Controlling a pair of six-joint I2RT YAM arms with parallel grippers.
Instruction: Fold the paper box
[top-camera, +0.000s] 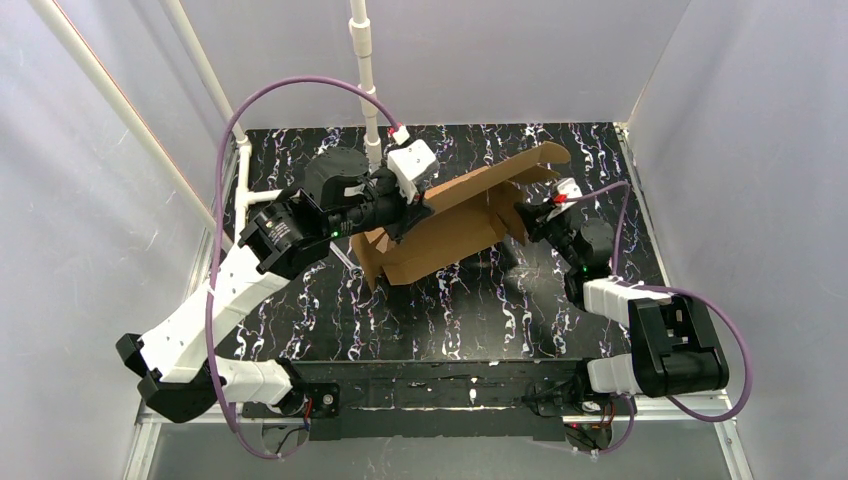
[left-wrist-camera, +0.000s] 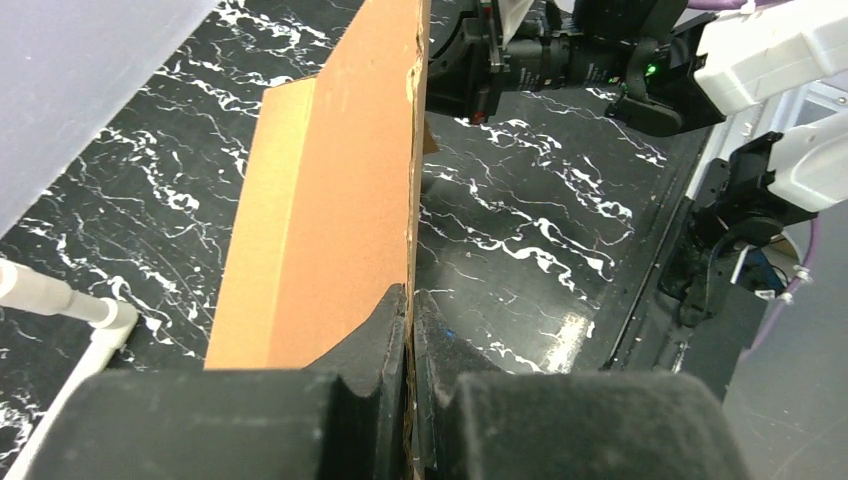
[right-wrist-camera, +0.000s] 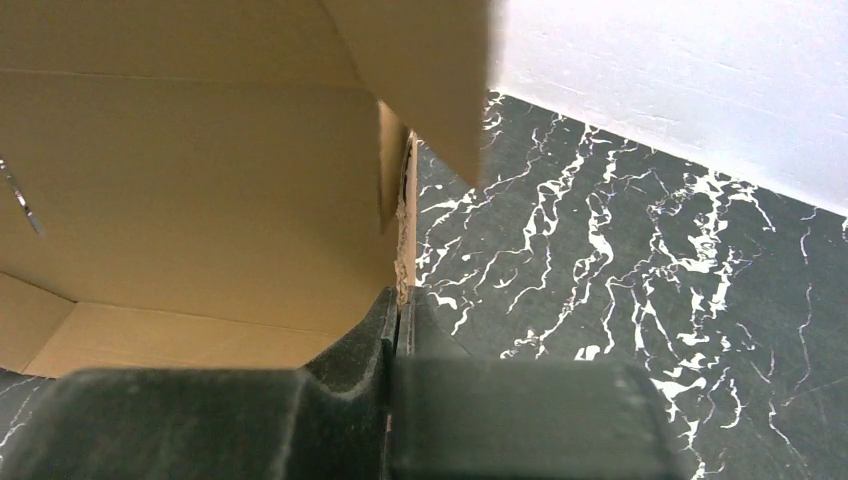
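Paper box (top-camera: 440, 235) cardboard is pinched at both ends. In the left wrist view the left gripper (left-wrist-camera: 410, 300) is clenched on the thin edge of an upright panel, with the sheet caught between its fingers. In the right wrist view the right gripper (right-wrist-camera: 400, 300) is likewise clamped on the edge of a wall at the opposite end, beside the open brown interior. The half-formed box is held between the two grippers over the far half of the surface (top-camera: 450, 320), slanting towards the far right corner. Whether its lower edge rests on the surface cannot be told.

Both grasps appear to be taken near the rim of the cardboard, so a slip is likely if either arm is swung quickly or the sheet is twisted. The edge near the right gripper looks ragged, and a tear could be started there, or at a slit, if the arms are drawn apart. If they are pushed together instead, the long panel could be buckled away from its scored lines and a false crease set.

A loose flap (right-wrist-camera: 420, 80) hangs unheld above the right gripper and could be trapped on the wrong side of a wall. The white pipe (top-camera: 362, 60) at the far edge stands near the left arm and could be struck.
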